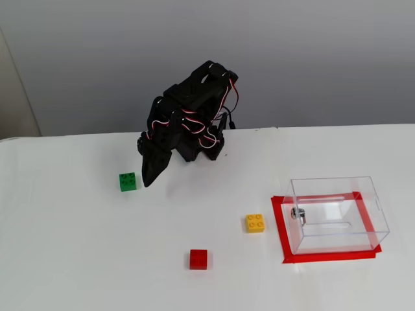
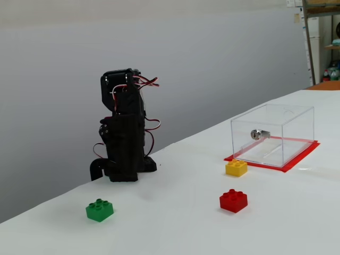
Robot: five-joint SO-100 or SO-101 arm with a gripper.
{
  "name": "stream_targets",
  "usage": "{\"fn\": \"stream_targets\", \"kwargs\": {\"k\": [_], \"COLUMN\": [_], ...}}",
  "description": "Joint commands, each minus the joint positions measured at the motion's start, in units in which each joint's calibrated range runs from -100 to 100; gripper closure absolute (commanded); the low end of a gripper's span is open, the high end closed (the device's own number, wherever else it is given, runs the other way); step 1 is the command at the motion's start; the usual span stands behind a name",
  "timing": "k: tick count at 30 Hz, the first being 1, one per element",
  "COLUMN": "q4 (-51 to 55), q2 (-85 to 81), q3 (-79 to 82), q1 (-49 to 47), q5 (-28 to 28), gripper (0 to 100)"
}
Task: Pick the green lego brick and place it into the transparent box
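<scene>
The green lego brick [image 1: 128, 181] lies on the white table at the left, studs up; it also shows at the near left [image 2: 100, 209]. My gripper [image 1: 146, 182] points down just right of the brick, a little above the table and not touching it. Its jaws come together to a point with nothing between them. In the side-on fixed view the black arm [image 2: 123, 141] stands behind the brick and its fingertips blend into the base. The transparent box [image 1: 332, 184] stands at the right on a red tape frame, a metal knob [image 2: 256, 134] on its side wall [image 2: 289, 133].
A yellow brick [image 1: 255, 223] lies just left of the box and shows again [image 2: 236, 168] in front of it. A red brick [image 1: 198, 259] sits nearer the front edge [image 2: 234, 200]. A grey wall runs behind the table.
</scene>
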Motion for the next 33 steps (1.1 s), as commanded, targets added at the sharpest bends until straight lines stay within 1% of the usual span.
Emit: {"fn": "stream_targets", "kwargs": {"k": [1, 4, 12, 20, 26, 29, 33], "q4": [-0.7, -0.8, -0.8, -0.8, -0.8, 0.0, -0.1], "q2": [0.6, 0.8, 1.6, 14.6, 18.0, 18.2, 17.6], "q3": [-2.8, -2.8, -3.1, -11.0, -12.7, -11.5, -9.7], "q1": [4.4, 7.5, 11.2, 11.5, 13.1, 13.8, 13.8], "q5": [0.0, 0.0, 0.0, 0.0, 1.2, 1.2, 1.2], "gripper": [98, 98, 98, 98, 97, 91, 78]}}
